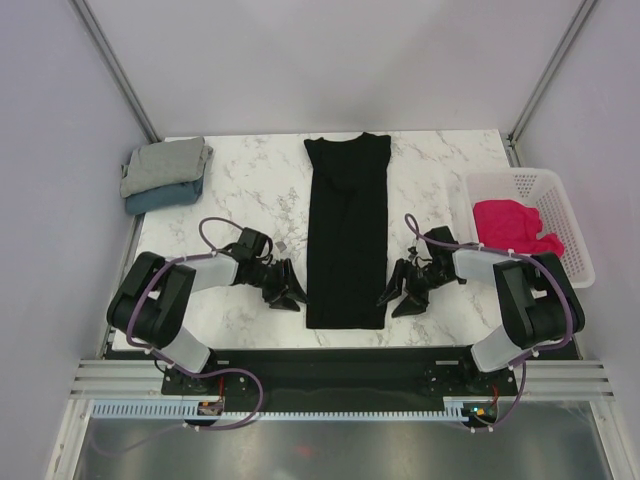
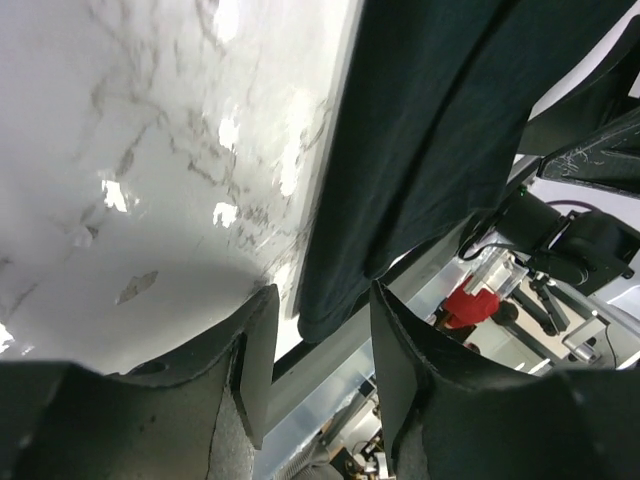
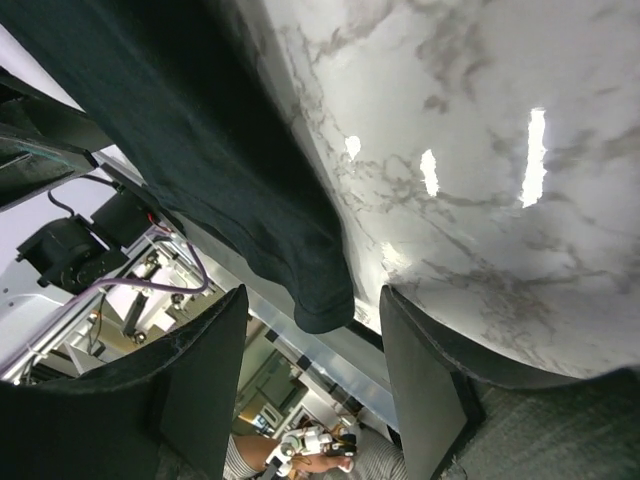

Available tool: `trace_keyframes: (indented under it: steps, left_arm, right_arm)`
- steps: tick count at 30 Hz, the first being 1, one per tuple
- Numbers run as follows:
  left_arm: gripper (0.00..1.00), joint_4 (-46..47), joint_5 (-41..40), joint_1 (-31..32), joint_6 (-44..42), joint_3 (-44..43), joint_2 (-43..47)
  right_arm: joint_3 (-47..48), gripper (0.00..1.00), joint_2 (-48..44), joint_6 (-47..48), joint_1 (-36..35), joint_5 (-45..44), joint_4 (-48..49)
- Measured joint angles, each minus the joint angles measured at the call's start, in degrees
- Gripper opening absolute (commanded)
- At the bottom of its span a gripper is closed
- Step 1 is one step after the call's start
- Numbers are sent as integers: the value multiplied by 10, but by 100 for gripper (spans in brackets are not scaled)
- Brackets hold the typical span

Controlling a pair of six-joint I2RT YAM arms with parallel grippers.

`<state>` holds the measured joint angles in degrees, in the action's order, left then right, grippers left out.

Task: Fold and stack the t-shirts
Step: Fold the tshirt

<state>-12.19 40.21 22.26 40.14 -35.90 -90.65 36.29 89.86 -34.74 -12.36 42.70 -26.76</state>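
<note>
The black t-shirt (image 1: pixel 345 230) lies flat as a long narrow strip down the middle of the marble table (image 1: pixel 250 190) in the overhead view, running from the upper centre of the frame to the lower centre. The two grippers flank its lower end. The left gripper (image 1: pixel 292 296) sits at the strip's left edge and the right gripper (image 1: pixel 398 298) at its right edge, both low over the tabletop and pointing inward at the cloth.

In the left wrist view, the two dark fingers (image 2: pixel 255 350) rise from the bottom of the frame with a clear gap between them. The shirt's lower corner (image 2: pixel 335 300) hangs into that gap at the tips. The jaws stand apart and neither pad visibly presses the fabric.

The right wrist view is a mirror of this. Its fingers (image 3: pixel 420 380) are spread wide, and the rounded corner of the black cloth (image 3: pixel 320 300) sits between the tips, touching neither.

At the upper left of the overhead frame, well apart from both grippers, the folded grey t-shirt (image 1: pixel 165 162) rests on top of the dusty blue t-shirt (image 1: pixel 160 198). At the right edge, the pink-red t-shirt (image 1: pixel 512 226) lies crumpled inside the white mesh basket (image 1: pixel 565 215), just above the right arm.
</note>
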Motion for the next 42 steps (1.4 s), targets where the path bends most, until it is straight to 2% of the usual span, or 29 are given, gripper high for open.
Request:
trace_keyframes:
  steps: [5, 12, 14, 18, 19, 20, 24, 32, 37, 42]
  left_arm:
    - [47, 4, 7, 11, 7, 12, 1]
    - [41, 24, 22, 40, 13, 13, 0]
    - [38, 32, 25, 44, 17, 13, -1]
    - [27, 49, 35, 46, 26, 14, -10]
    - [9, 52, 36, 47, 28, 14, -13]
    - [3, 55, 37, 49, 32, 14, -16]
    - [2, 64, 39, 56, 36, 14, -21]
    - [2, 40, 42, 48, 35, -8, -5]
    - [2, 28, 65, -9, 33, -91, 12]
    - [2, 28, 75, -59, 19, -172, -4]
  right_arm:
    - [0, 61, 0, 0, -22, 0, 1]
    - [0, 42, 6, 0, -36, -1, 9]
    - [3, 40, 13, -1, -42, 0, 13]
    - [4, 34, 19, -2, -49, 1, 23]
    - [4, 32, 20, -2, -50, 1, 25]
    - [4, 29, 20, -2, -51, 2, 28]
    - [9, 0, 25, -2, -52, 6, 35]
    - [43, 0, 10, 12, -48, 11, 13]
    - [101, 0, -21, 25, -1, 35, -12]
    - [200, 0, -1, 38, 51, 42, -26]
